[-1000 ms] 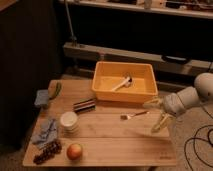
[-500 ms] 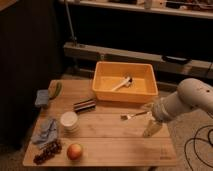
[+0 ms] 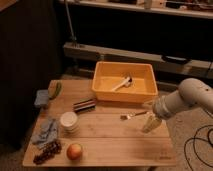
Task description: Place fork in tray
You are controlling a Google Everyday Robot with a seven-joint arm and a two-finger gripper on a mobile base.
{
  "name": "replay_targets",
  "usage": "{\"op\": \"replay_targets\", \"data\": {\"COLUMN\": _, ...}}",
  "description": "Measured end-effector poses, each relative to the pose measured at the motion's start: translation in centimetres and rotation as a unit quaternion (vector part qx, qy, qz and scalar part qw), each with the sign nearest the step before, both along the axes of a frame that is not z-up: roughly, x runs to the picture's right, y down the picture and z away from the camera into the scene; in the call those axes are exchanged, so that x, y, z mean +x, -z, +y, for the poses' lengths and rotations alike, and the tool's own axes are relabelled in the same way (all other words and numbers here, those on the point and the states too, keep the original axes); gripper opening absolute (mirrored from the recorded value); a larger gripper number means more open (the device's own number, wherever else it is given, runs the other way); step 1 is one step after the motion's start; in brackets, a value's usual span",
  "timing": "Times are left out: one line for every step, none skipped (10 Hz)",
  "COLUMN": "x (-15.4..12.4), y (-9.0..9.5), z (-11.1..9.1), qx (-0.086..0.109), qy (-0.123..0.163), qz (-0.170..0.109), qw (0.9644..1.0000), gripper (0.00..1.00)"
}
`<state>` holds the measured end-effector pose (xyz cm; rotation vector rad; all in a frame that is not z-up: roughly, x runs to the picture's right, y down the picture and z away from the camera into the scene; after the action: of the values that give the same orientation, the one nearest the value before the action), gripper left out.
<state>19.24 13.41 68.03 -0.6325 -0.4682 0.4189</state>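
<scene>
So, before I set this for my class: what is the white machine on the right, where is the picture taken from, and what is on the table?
The white machine is a robot arm reaching in from the right. Its gripper, the grasping end, is well above the wooden table, to the right of a small metal fork. The fork lies on the wood and is not held. The one camera looks down on the table from the front. Behind the fork stands a yellow tray with a pale utensil inside. To the left are a white cup, a round fruit, grapes, a blue cloth and a dark bar.
</scene>
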Motion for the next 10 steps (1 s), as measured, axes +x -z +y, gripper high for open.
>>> {"op": "replay_targets", "data": {"x": 0.0, "y": 0.0, "z": 0.0, "qx": 0.000, "qy": 0.000, "qz": 0.000, "qw": 1.0000, "gripper": 0.80}}
{"op": "replay_targets", "data": {"x": 0.0, "y": 0.0, "z": 0.0, "qx": 0.000, "qy": 0.000, "qz": 0.000, "qw": 1.0000, "gripper": 0.80}}
{"op": "replay_targets", "data": {"x": 0.0, "y": -0.1, "z": 0.0, "qx": 0.000, "qy": 0.001, "qz": -0.001, "qw": 1.0000, "gripper": 0.80}}
{"op": "replay_targets", "data": {"x": -0.1, "y": -0.4, "z": -0.1, "qx": 0.004, "qy": 0.000, "qz": -0.008, "qw": 1.0000, "gripper": 0.80}}
{"op": "replay_targets", "data": {"x": -0.3, "y": -1.2, "z": 0.0, "qx": 0.006, "qy": -0.001, "qz": -0.016, "qw": 0.9998, "gripper": 0.80}}
{"op": "replay_targets", "data": {"x": -1.2, "y": -2.8, "z": -0.2, "qx": 0.010, "qy": 0.000, "qz": -0.025, "qw": 0.9996, "gripper": 0.80}}
{"op": "replay_targets", "data": {"x": -2.1, "y": -4.3, "z": -0.4, "qx": 0.015, "qy": 0.003, "qz": -0.035, "qw": 0.9993, "gripper": 0.80}}
{"op": "replay_targets", "data": {"x": -2.4, "y": -5.3, "z": -0.3, "qx": 0.021, "qy": 0.005, "qz": -0.045, "qw": 0.9988, "gripper": 0.80}}
{"op": "replay_targets", "data": {"x": -2.5, "y": -6.0, "z": -0.1, "qx": 0.030, "qy": 0.013, "qz": -0.057, "qw": 0.9979, "gripper": 0.80}}
{"op": "replay_targets", "data": {"x": -2.5, "y": -6.4, "z": 0.3, "qx": 0.041, "qy": 0.024, "qz": -0.065, "qw": 0.9968, "gripper": 0.80}}
